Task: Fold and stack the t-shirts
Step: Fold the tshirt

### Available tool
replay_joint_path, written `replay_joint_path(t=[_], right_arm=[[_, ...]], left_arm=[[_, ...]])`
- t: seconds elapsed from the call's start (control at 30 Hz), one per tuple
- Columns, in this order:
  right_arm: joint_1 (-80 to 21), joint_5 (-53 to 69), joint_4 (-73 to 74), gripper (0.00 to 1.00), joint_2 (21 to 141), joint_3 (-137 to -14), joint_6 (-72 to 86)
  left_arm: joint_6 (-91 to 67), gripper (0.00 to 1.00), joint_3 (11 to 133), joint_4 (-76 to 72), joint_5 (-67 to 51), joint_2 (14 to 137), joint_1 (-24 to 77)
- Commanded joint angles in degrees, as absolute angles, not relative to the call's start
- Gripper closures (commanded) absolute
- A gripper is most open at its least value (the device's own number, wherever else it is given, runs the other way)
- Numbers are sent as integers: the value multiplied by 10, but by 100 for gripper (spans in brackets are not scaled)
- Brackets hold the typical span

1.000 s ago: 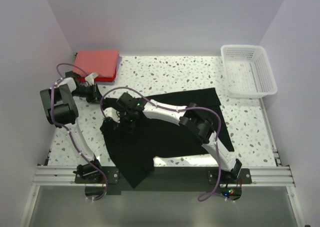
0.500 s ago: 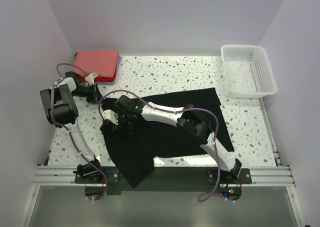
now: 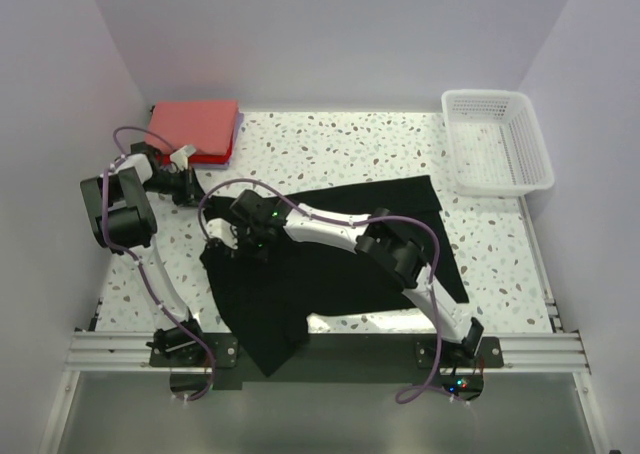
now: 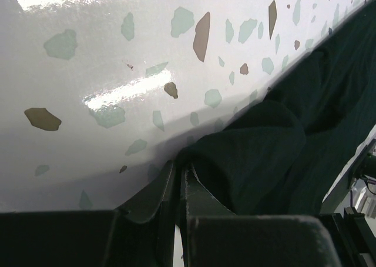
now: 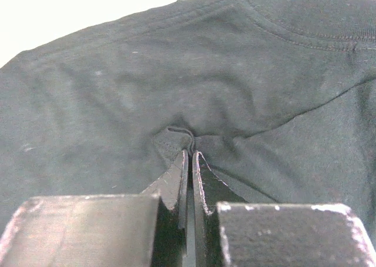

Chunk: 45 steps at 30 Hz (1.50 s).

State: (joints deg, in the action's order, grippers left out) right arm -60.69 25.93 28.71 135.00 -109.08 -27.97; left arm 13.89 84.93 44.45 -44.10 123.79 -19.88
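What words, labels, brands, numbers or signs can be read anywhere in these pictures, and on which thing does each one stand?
None can be read in any view.
The black t-shirt shows only plain cloth and seams, with no print or tag.
The folded coral-red t-shirts and the white basket carry no visible mark.
Any label on the left arm or the right arm is too small to tell.
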Motion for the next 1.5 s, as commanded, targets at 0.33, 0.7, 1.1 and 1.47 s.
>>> replay_joint_path(t=[0.33,0.7,1.1,1.47], right_arm=[[-606,366,278,100,1229,-1053,-241],[-606,394,280,100,1200,-1001,-242],[-540,363,300,40,1199,-1046,-170],[-272,158,345,67,1178,-1010,-178]], left_arm=[[146,100,853,405,-348,1259,-206],[143,100,869,400,-341,1266,-212],[154,100,874,410,-338,1259,-213],[170,100,889,422,-348,1267,-213]])
